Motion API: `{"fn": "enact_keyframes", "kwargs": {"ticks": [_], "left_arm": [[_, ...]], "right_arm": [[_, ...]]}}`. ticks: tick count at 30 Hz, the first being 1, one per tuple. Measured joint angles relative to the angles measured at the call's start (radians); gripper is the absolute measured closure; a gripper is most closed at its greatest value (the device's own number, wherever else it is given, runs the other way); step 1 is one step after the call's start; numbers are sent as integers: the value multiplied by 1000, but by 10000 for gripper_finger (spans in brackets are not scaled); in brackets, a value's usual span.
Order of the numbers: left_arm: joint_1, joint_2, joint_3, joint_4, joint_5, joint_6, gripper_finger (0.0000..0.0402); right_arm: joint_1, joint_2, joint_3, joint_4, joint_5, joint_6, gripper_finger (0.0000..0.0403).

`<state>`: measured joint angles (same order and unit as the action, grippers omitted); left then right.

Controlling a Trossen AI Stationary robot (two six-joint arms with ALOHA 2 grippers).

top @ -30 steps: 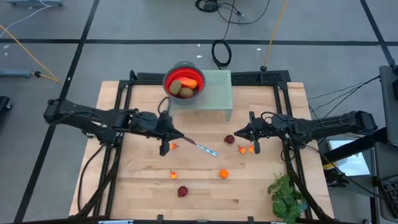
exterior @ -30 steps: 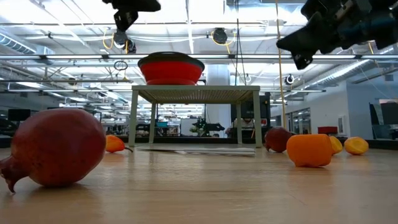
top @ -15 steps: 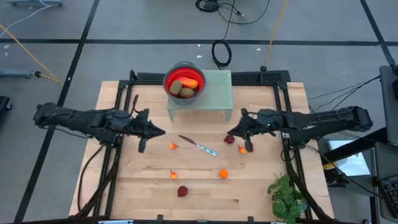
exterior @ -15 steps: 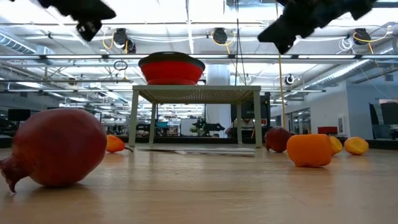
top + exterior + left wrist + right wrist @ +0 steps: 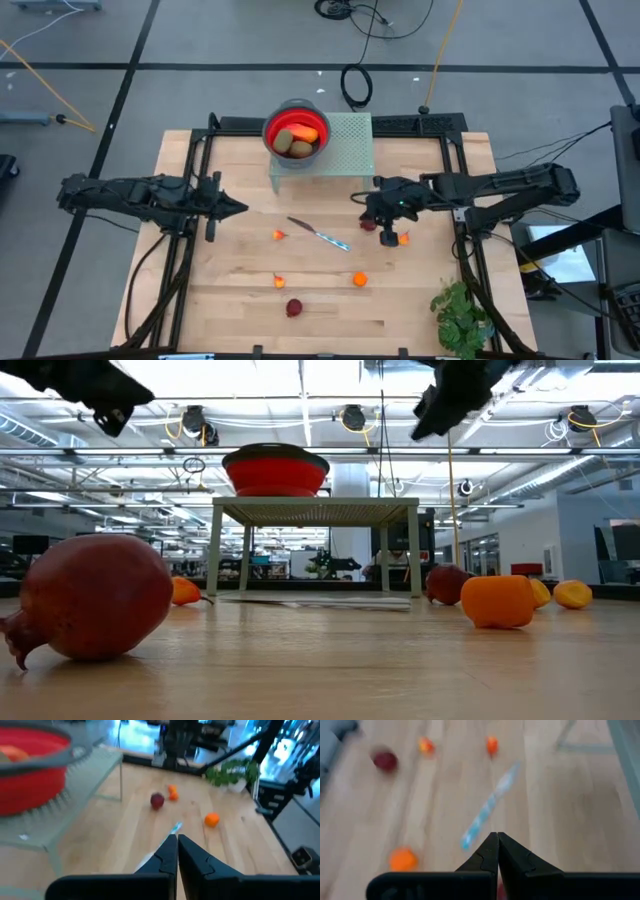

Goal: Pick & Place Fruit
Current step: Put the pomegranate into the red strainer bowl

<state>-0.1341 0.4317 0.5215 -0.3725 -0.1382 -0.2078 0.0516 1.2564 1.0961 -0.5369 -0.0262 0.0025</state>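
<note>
A red bowl (image 5: 296, 132) stands on a pale green stand (image 5: 345, 150) at the table's far middle, with two olive-brown ovals and a red-orange piece inside. Loose fruit lies on the wood: tiny orange pieces (image 5: 279, 235) (image 5: 279, 281), an orange one (image 5: 359, 279), a dark red one (image 5: 294, 307), and another dark red one (image 5: 369, 224) beside an orange piece (image 5: 404, 238). My left gripper (image 5: 240, 208) hangs shut over the table's left part. My right gripper (image 5: 357, 198) hangs shut above the table, right of the middle, near that dark red fruit. Both are empty.
A thin silver knife (image 5: 320, 234) lies slanted on the wood at mid-table. A green leafy plant (image 5: 460, 315) sits at the near right corner. Black frame rails (image 5: 195, 170) run along both sides of the table.
My left gripper has drawn back toward the table's left edge, away from the knife, and sunk a little. My right gripper has gone toward the table's middle, tipping its fingers downward. Both have stayed shut. No fruit has moved.
</note>
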Motion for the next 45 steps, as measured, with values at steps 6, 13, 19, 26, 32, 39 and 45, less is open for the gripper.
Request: {"fn": "enact_keyframes", "kwargs": {"ticks": [6, 13, 19, 26, 32, 39, 45], "left_arm": [[0, -111, -47, -17, -22, 30, 396], [0, -229, -86, -45, -28, 34, 389], [0, -329, -116, -54, -19, 52, 397], [0, -423, -121, -74, -19, 96, 388], [0, -425, -121, -83, -16, 95, 398], [0, -425, -121, -97, -9, 82, 388], [0, -425, -175, -50, -8, 66, 398]], "right_arm": [[10, 83, 100, -82, 4, -24, 402], [10, 146, 173, -125, 4, -43, 393], [18, 189, 202, -171, 1, -42, 387], [32, 237, 210, -192, 1, -42, 375], [36, 279, 207, -248, 0, -61, 357], [30, 297, 206, -280, 3, -70, 330], [19, 297, 206, -284, 3, -68, 297]]}}
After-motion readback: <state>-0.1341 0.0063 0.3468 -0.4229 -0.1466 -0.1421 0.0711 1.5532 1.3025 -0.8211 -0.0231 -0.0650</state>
